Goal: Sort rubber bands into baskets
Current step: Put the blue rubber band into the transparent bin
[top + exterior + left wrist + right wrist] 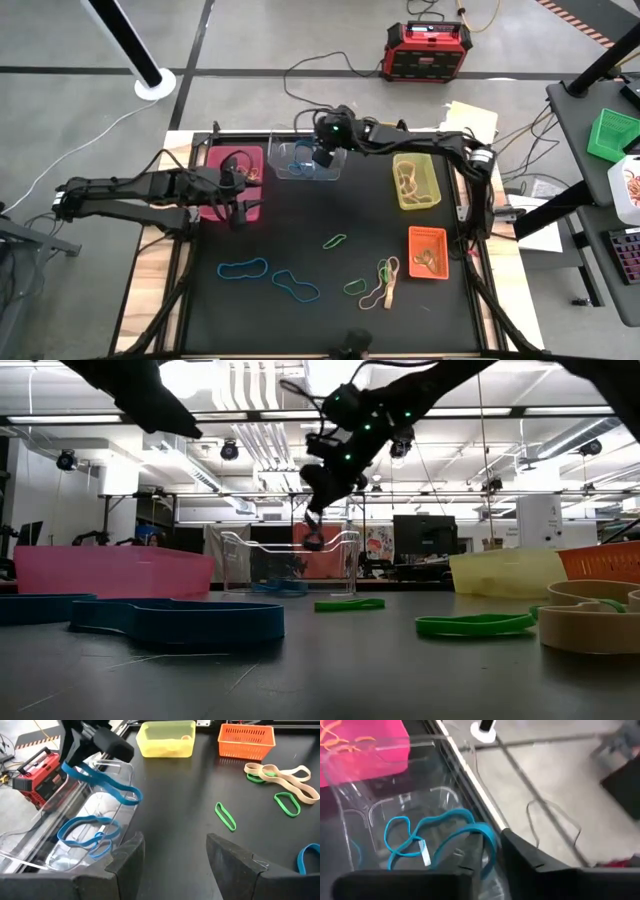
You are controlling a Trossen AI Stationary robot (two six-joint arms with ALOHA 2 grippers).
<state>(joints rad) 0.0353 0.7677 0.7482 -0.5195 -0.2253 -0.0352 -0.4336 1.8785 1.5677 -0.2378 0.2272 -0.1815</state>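
Note:
My right gripper [322,157] hangs over the clear basket [290,168] at the table's far edge, shut on a blue rubber band [102,782]. Other blue bands [82,832] lie on the clear basket's floor. My left gripper [240,213] stands open by the pink basket [245,153] with nothing between its fingers [125,857]. The yellow-green basket [401,200] and the orange basket [412,236] stand at the right. Loose on the mat lie two blue bands [243,268], a green band [334,241] and a tan and green cluster [382,285]. My right gripper holds the blue rubber band by one end [489,842], between its two fingers. The fingers slant down from the table's right side. The band sticks out sideways from them [313,542], its free loop near the clear basket's rim.
A red-black power box [424,50] sits on the floor beyond the table. A bright green crate [612,135] stands on a side table at the right. Bare mat lies between the two arms and the loose bands near the front.

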